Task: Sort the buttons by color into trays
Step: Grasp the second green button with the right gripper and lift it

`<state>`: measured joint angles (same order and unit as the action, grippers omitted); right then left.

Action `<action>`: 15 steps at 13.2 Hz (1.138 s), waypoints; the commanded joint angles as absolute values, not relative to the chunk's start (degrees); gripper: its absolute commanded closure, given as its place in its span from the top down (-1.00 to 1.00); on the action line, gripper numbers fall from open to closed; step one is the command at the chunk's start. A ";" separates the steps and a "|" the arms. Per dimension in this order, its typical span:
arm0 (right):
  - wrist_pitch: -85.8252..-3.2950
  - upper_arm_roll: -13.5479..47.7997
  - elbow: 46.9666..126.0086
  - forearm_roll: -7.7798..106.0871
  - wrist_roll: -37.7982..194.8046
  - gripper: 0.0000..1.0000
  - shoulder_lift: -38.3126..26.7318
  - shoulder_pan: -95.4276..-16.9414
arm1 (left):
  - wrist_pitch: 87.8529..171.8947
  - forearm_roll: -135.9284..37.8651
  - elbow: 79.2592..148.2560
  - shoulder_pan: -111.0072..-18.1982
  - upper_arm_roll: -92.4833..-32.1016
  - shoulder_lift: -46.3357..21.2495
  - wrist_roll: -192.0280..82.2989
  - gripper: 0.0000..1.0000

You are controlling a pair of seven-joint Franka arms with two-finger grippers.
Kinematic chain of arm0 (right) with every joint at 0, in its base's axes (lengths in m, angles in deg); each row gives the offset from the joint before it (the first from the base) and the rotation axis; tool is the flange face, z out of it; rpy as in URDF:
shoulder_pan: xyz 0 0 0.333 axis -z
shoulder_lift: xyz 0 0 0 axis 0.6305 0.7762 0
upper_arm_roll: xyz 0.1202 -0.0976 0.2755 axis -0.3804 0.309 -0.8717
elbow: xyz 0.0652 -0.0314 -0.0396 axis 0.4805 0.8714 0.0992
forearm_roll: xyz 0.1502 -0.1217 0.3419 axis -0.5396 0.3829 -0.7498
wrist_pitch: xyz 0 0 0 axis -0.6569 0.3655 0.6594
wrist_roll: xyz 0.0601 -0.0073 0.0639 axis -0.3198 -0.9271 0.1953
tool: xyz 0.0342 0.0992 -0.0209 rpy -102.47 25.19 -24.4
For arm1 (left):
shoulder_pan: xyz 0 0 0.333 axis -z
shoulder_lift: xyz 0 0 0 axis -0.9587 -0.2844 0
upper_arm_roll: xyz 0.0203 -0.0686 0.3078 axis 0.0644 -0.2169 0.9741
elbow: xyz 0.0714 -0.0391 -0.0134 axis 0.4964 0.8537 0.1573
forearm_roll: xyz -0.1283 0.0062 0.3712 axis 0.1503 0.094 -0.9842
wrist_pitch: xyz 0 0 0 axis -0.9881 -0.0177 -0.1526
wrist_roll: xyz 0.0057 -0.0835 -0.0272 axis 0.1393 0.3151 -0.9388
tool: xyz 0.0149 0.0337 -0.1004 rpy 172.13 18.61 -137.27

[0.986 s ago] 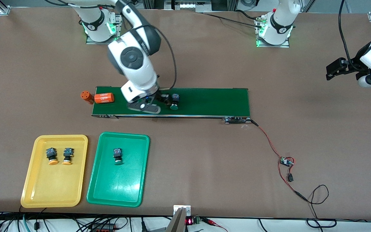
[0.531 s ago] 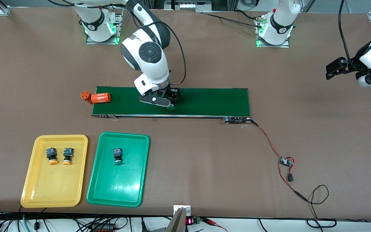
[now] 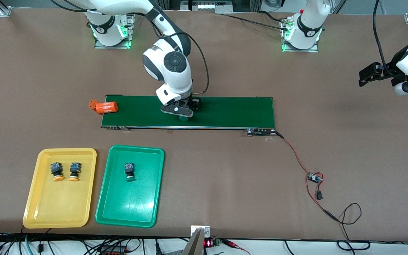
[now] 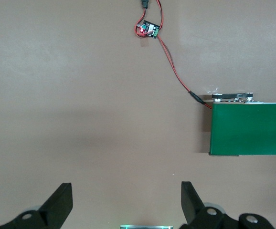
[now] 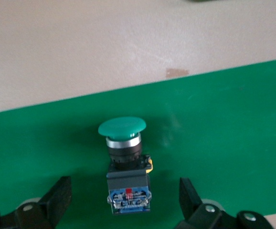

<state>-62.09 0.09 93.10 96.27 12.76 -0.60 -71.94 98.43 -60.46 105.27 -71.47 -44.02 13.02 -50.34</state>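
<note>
Right hand [image 5: 121, 202] spread wide, straddling green button [image 5: 123, 164] on conveyor belt [image 3: 225, 111], prob. not touching. Left hand [image 4: 126, 205] spread wide, waiting over desk [image 4: 80, 95].

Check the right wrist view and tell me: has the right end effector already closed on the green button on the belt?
No: the right end effector stands open, its fingers clear of the green button lying between them on the conveyor belt.
</note>
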 commanded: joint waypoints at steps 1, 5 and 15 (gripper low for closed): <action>-63.59 0.07 94.95 98.91 11.24 0.82 -0.17 -71.96 | 97.00 -59.69 103.34 -71.90 -44.14 12.29 -49.29 1.00; -63.68 0.08 94.96 100.15 12.03 0.21 0.63 -71.61 | 97.09 -59.69 103.34 -72.07 -44.05 12.29 -49.29 1.00; -58.49 3.49 84.69 99.27 22.47 -0.82 -2.10 -66.43 | 96.82 -59.69 103.34 -72.33 -44.05 12.38 -49.29 1.00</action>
